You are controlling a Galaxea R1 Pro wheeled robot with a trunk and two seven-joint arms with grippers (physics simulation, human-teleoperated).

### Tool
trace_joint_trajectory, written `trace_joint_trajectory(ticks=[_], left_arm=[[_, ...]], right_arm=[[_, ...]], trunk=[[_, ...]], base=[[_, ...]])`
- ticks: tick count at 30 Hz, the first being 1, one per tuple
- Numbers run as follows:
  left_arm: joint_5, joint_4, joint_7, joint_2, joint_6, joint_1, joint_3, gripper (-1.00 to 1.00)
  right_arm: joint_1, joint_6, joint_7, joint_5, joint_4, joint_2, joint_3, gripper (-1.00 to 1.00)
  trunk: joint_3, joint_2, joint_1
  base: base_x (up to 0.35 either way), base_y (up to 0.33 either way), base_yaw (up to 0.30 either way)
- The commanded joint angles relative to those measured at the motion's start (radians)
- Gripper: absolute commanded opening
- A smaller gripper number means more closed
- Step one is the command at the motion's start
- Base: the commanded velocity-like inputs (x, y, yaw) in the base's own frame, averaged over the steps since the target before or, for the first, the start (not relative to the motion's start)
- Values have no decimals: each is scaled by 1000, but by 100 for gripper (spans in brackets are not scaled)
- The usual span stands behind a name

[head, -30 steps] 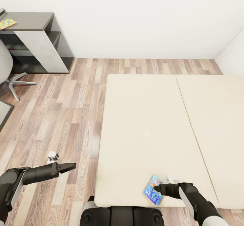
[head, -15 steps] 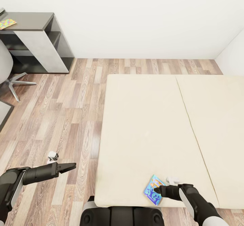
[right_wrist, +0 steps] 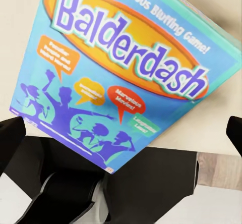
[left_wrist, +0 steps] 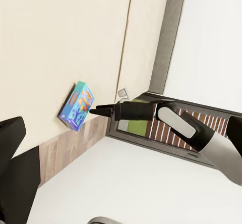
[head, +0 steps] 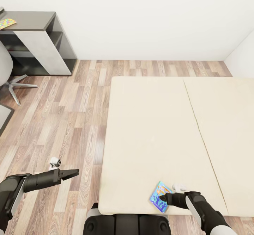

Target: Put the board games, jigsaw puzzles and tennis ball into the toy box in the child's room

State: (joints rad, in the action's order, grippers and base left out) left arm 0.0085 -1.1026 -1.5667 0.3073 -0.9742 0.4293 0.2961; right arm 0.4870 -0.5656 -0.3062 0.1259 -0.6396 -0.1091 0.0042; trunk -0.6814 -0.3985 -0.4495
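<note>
1. Jigsaw puzzle (head: 7, 23): a multicoloured flat square lying on the dark table (head: 33, 17) at the far left of the head view, against the white wall.
2. Office chair (head: 8, 73): grey seat and star base standing on the wood-plank floor (head: 70, 122) just in front of the table.
3. Left hand (head: 74, 173): held out over the floor, well apart from the bed, at the end of a dark forearm. Its two fingers stand wide apart, open, with nothing between them.
4. Bed (head: 148, 136): two plain beige mattress sections meeting at a seam, set on the floor with one corner near the robot's base.
5. Board game (head: 160, 197): a thin light blue box lying flat on the near edge of the left mattress section, close to its front corner. The right wrist view shows its lid (right_wrist: 126, 72) with the title "Balderdash" in an orange oval and dark blue figures beneath. The left wrist view shows the same box (left_wrist: 76, 105) at the mattress edge.
6. Right hand (head: 163, 196): lowered over the box, its tip above the lid. In the right wrist view the two dark fingertips (right_wrist: 11, 138) stand wide apart at either side of the picture, spread open with nothing between them; whether they touch the box cannot be told.
</note>
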Motion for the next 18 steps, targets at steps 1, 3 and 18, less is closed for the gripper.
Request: trace_joint_trajectory(ticks=[1, 3, 18], left_arm=[[-1, 0, -4, 0, -11, 0, 0, 100], [-1, 0, -4, 1, -11, 0, 0, 100], [-1, 0, -4, 1, -11, 0, 0, 100]], right_arm=[[0, -7, 2, 9, -1, 0, 0, 100], [1, -7, 2, 9, -2, 0, 0, 100], [9, -5, 3, 9, -10, 2, 0, 100]], trunk=[[-2, -2, 0], [-4, -2, 0], [-9, -2, 0]], base=[[0, 0, 0], [0, 0, 0], [0, 0, 0]])
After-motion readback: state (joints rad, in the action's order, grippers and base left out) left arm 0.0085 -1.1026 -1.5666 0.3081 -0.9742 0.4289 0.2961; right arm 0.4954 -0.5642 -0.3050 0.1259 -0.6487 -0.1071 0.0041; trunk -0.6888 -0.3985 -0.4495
